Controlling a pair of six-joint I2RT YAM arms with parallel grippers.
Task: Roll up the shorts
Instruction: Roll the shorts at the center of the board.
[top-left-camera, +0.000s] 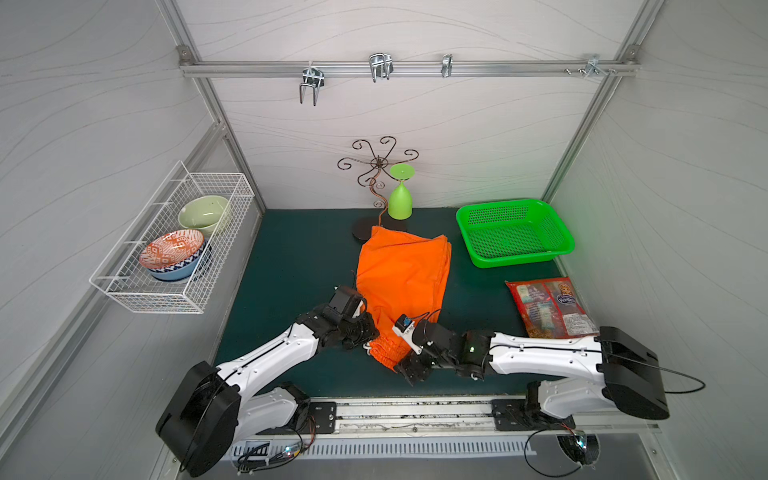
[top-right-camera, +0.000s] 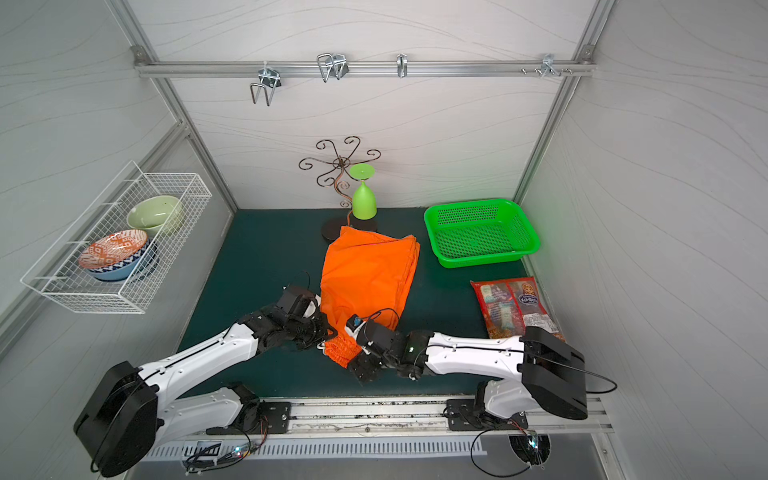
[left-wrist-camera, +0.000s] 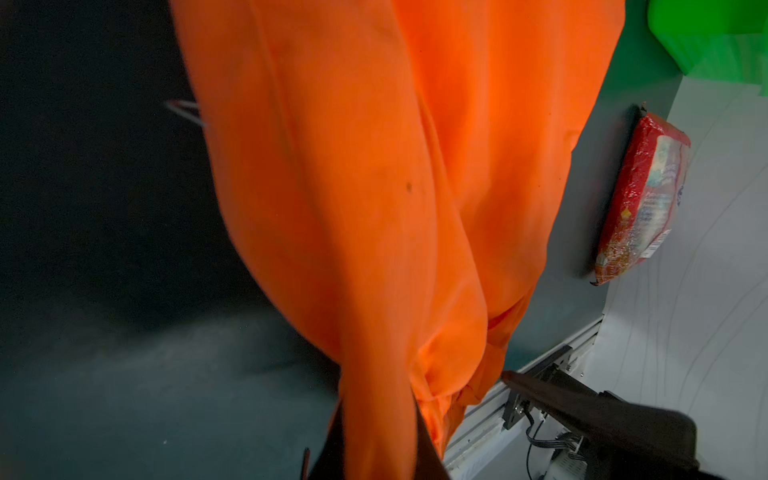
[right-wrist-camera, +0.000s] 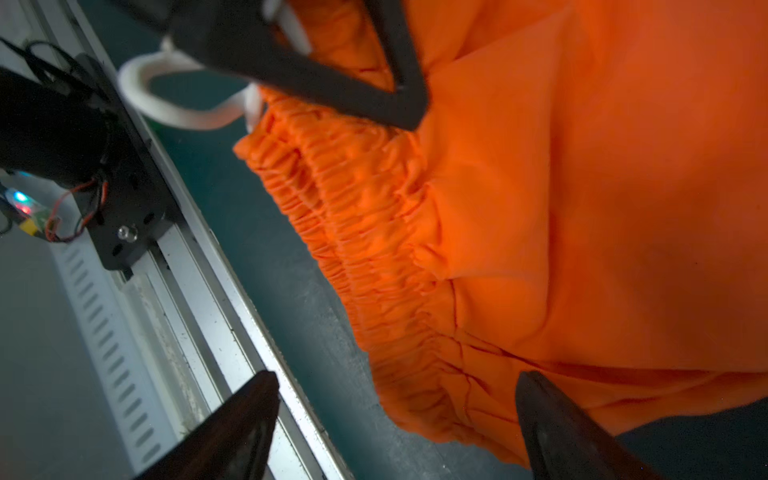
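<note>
shorts lie centre, stand just behind, basket and packet right, bowls in a rack left.

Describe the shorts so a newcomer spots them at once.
On the green mat, before the curly wire stand, lie the shorts. Plain orange cloth with a gathered waistband, unlike the hard patterned bowl in the wire basket.

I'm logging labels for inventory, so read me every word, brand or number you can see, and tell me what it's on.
Red snack packet: a blue brand label and small print, all too blurred to read.
Nothing else in view shows any text.
</note>
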